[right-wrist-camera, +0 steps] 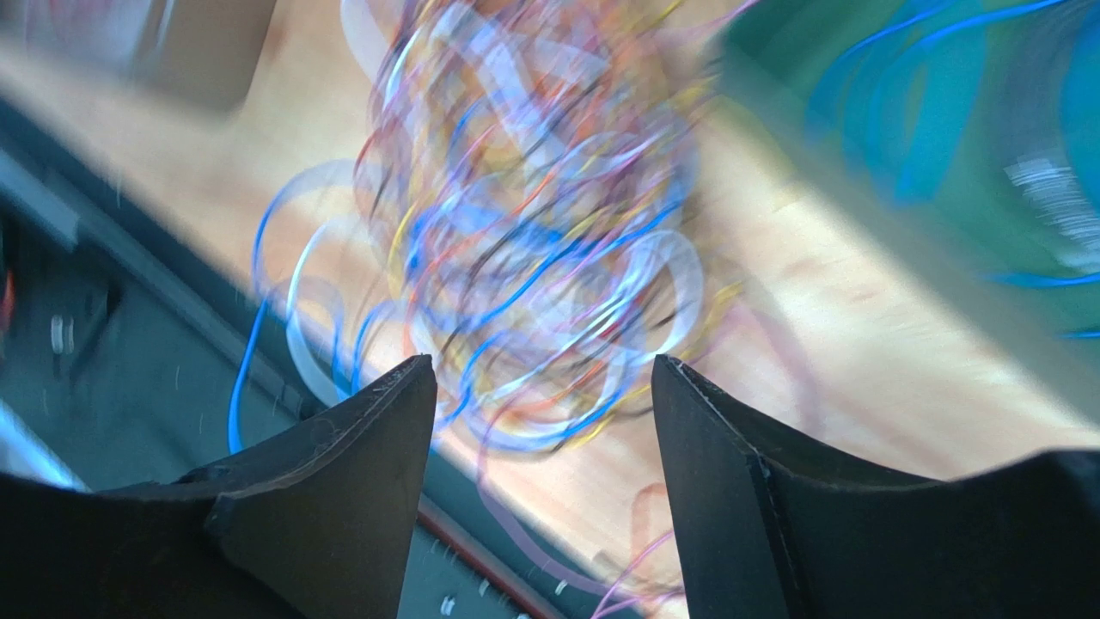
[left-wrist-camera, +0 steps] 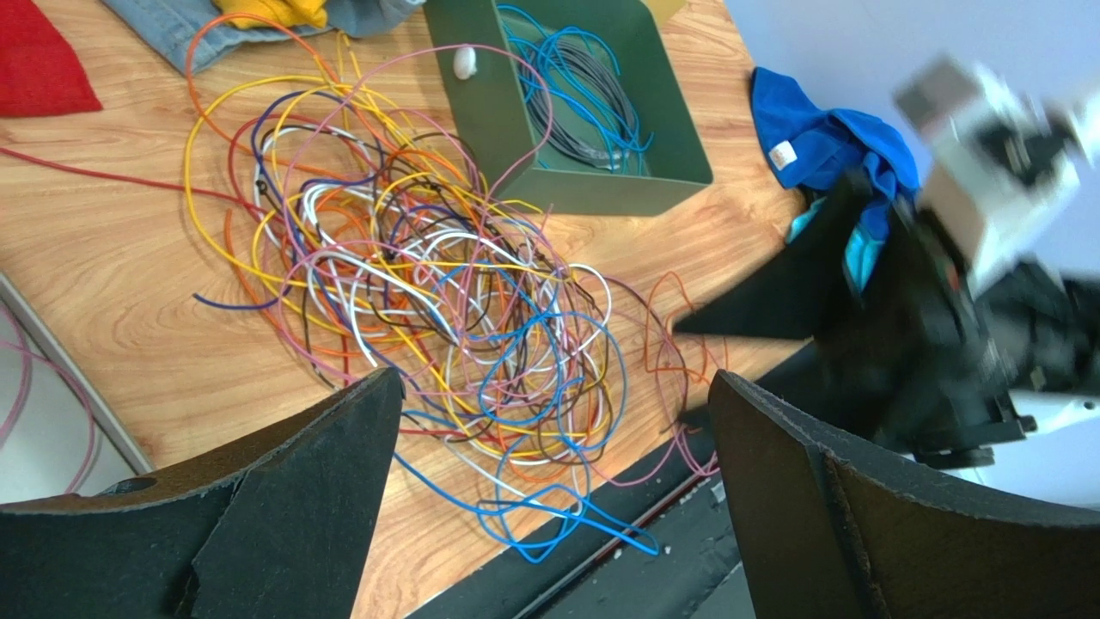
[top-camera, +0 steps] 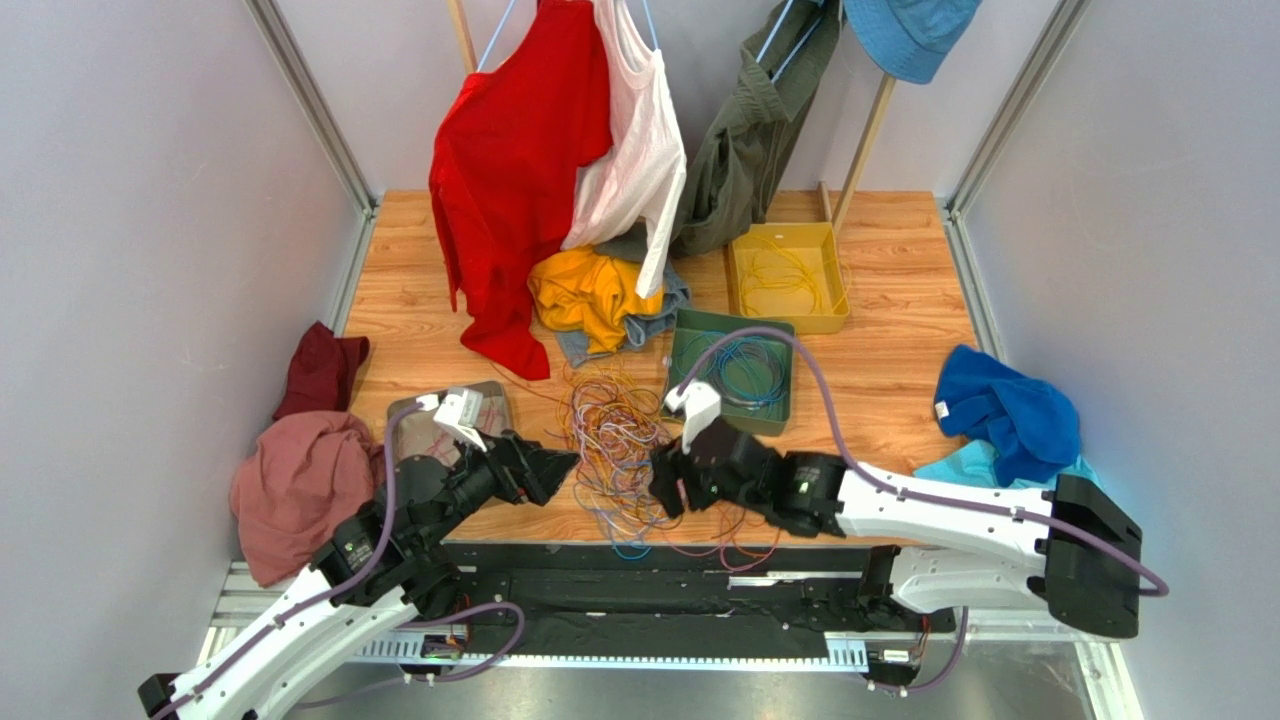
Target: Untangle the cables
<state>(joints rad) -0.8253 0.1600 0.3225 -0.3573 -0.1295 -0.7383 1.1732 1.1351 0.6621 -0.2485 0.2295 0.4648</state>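
Flanking the tangle of thin multicoloured cables [top-camera: 621, 447] at lower centre, the left gripper [top-camera: 567, 467] and right gripper [top-camera: 663, 480] have fingers apart and empty, so pinching one loose strand likely comes next.

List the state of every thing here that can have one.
cables: tangled in one heap.
left gripper: open, empty, at the heap's left side.
right gripper: open, empty, at the heap's right side.
green tray: holds coiled blue wires.
yellow tray: holds yellow wires.
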